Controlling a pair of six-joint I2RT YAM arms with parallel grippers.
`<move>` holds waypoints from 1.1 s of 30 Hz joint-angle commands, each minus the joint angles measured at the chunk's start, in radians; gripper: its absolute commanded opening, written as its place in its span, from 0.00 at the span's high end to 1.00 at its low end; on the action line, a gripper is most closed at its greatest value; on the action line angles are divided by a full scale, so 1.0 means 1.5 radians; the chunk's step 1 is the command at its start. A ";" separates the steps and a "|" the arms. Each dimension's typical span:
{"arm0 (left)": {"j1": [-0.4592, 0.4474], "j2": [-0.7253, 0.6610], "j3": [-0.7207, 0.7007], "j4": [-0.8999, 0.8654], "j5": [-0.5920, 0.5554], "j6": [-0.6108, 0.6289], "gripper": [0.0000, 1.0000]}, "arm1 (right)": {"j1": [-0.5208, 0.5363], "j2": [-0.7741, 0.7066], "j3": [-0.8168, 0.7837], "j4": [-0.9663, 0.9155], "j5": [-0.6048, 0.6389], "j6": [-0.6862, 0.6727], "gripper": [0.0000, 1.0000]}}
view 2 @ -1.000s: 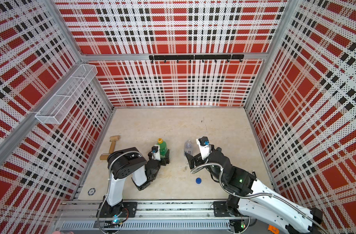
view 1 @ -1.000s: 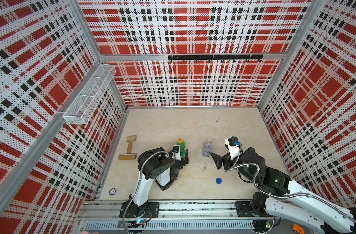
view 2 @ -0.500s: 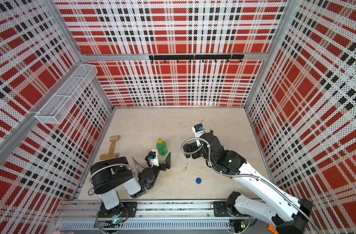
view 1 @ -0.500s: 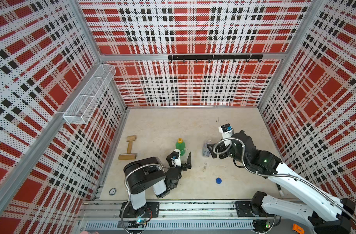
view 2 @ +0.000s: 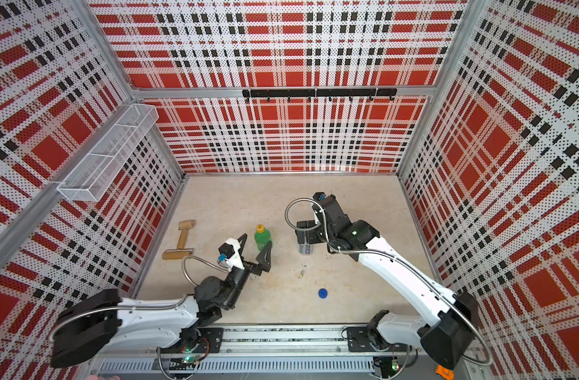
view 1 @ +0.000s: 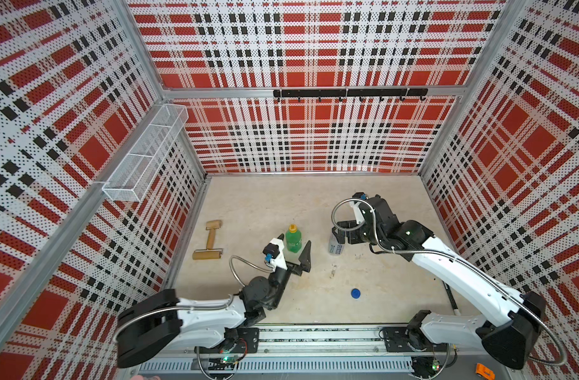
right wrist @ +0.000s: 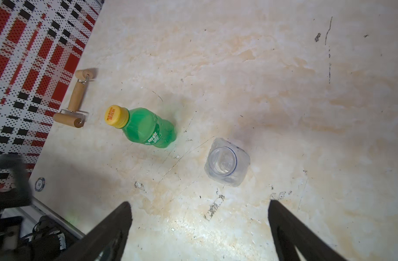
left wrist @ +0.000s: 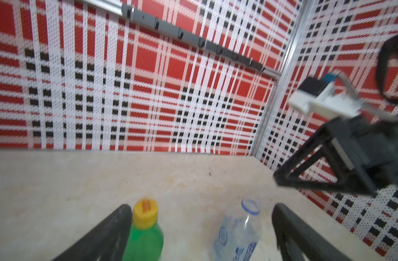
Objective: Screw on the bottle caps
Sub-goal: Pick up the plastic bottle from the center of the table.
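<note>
Left gripper (left wrist: 201, 206), jaws apart, is raised high, short of the upright green bottle (left wrist: 146, 239), yellow cap (left wrist: 145, 213) on, mid-frame. Right gripper (right wrist: 199, 204), spread wide, hovers over the uncapped clear bottle (right wrist: 226, 161); the blue cap (view 1: 355, 293) lies lower centre on the surface (view 1: 265, 204).

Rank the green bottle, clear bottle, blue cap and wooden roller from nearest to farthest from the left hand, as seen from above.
In a top view:
1. Green bottle, standing beyond and below the open fingers of the left hand.
2. Clear bottle, to the hand's right.
3. Blue cap, farther right and nearer the robot, and wooden roller, far left: too close to call.
</note>
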 commanded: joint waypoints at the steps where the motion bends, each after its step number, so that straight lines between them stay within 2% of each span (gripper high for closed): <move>1: 0.080 -0.100 0.105 -0.398 0.112 -0.084 0.01 | -0.006 0.043 0.047 -0.022 -0.005 0.031 0.00; 2: 0.104 -0.124 0.124 -0.447 0.118 -0.107 0.01 | -0.006 0.054 0.053 -0.026 -0.004 0.031 0.00; 4: 0.136 -0.164 0.129 -0.452 0.158 -0.113 0.01 | -0.007 0.062 0.056 -0.019 -0.006 0.032 0.03; 6: 0.164 -0.201 0.143 -0.462 0.209 -0.157 0.01 | -0.008 0.068 0.059 -0.020 0.007 0.032 0.05; 10: 0.250 -0.196 0.268 -0.682 0.338 -0.120 0.01 | -0.010 0.086 0.059 -0.027 0.028 0.032 0.10; 12: 0.284 -0.167 0.317 -0.769 0.320 -0.091 0.01 | -0.011 0.094 0.058 -0.027 0.032 0.034 0.13; 14: 0.310 -0.146 0.332 -0.807 0.295 -0.076 0.01 | -0.012 0.101 0.057 -0.023 0.023 0.035 0.16; 17: 0.336 -0.147 0.317 -0.806 0.278 -0.074 0.01 | -0.012 0.116 0.057 -0.018 0.018 0.032 0.20; 19: 0.354 -0.160 0.300 -0.798 0.320 -0.069 0.01 | -0.012 0.129 0.060 -0.016 0.011 0.027 0.25; 21: 0.357 -0.173 0.291 -0.793 0.339 -0.045 0.01 | -0.011 0.148 0.067 -0.018 0.004 0.022 0.31; 25: 0.353 -0.195 0.288 -0.817 0.294 -0.027 0.01 | -0.011 0.169 0.079 -0.022 0.016 0.017 0.33; 31: 0.288 -0.196 0.280 -0.819 0.238 0.017 0.01 | -0.012 0.182 0.082 -0.020 0.017 0.019 0.36; 33: 0.282 -0.199 0.280 -0.820 0.229 0.019 0.01 | -0.011 0.185 0.085 -0.021 0.024 0.018 0.41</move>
